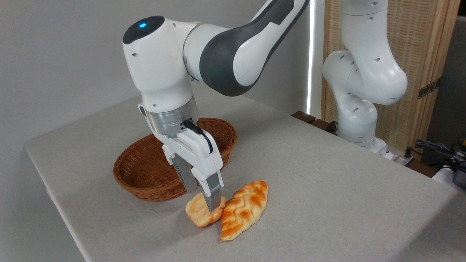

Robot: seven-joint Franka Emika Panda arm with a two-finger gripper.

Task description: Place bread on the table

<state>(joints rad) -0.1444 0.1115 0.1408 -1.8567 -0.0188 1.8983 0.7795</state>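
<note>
The bread [199, 215], a small pale-yellow bun with golden-brown sides, sits tilted on the grey table [327, 189] just in front of the basket. My gripper [202, 201] comes down on it from above with one finger on each side. The fingers [214, 196] are opening, so the gripper is not shut on it. The bun's underside touches the cloth and its right side leans on the braided loaf. The rear finger is partly hidden behind the front one.
A brown wicker basket [145, 171] stands right behind the gripper. An orange-brown braided loaf [244, 209] lies right of the bun, touching it. The arm's base [358, 120] and cables [437, 149] are at the far right edge.
</note>
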